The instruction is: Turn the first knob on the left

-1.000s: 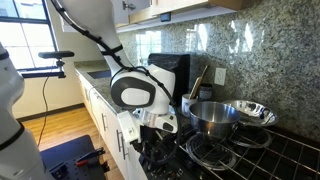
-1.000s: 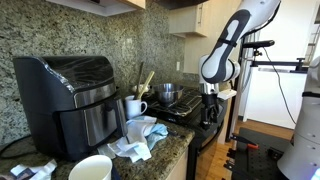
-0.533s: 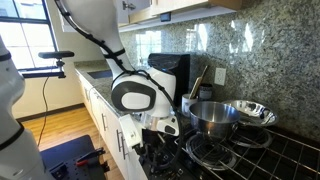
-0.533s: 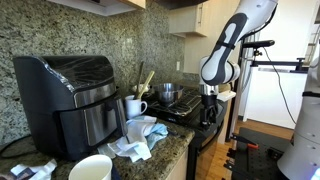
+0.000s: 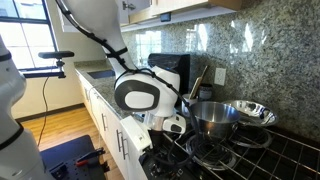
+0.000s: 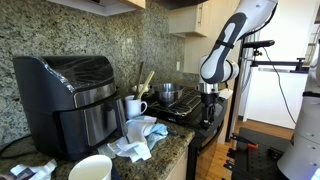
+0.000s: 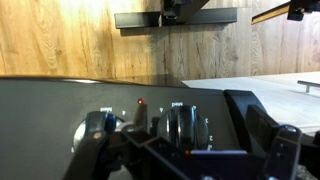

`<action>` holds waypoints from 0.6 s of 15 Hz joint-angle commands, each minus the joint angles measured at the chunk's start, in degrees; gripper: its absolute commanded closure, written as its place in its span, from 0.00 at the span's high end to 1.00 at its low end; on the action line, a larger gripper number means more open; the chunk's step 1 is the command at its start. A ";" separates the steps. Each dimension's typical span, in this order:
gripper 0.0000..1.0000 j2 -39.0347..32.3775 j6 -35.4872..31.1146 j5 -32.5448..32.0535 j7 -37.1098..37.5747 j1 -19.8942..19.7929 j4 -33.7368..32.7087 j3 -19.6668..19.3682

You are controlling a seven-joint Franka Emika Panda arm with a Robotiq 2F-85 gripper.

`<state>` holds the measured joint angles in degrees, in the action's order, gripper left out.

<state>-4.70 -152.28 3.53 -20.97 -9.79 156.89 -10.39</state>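
The wrist view faces the black stove front panel point(image 7: 60, 105). One round knob point(image 7: 182, 124) sits in the middle, a red light point(image 7: 140, 102) to its left. A second knob point(image 7: 102, 124) further left is partly covered by my left finger. My gripper point(image 7: 190, 140) is open, its fingers spread on either side of the middle knob and apart from it. In both exterior views the gripper point(image 5: 166, 127) point(image 6: 210, 106) hangs at the stove's front edge, pointing at the panel.
A steel pot point(image 5: 213, 116) and a steel bowl point(image 5: 250, 110) stand on the burners just behind the gripper. A black air fryer point(image 6: 70, 95), a white mug point(image 6: 133, 107) and a crumpled cloth point(image 6: 137, 135) are on the granite counter. Cabinets line the floor side.
The arm's wrist and gripper have shifted a little along the stove front, toward the pot side. Nothing else moved.
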 commanded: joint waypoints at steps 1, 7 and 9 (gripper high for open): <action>1.00 0.03 2.78 0.09 -4.88 -1.08 -1.25 0.89; 1.00 -0.50 3.34 0.10 -8.33 -1.14 -1.59 1.01; 1.00 -0.79 3.48 0.18 -8.72 -1.14 -1.80 1.10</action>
<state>-4.98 -150.68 3.53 -28.07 -10.01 156.34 -10.15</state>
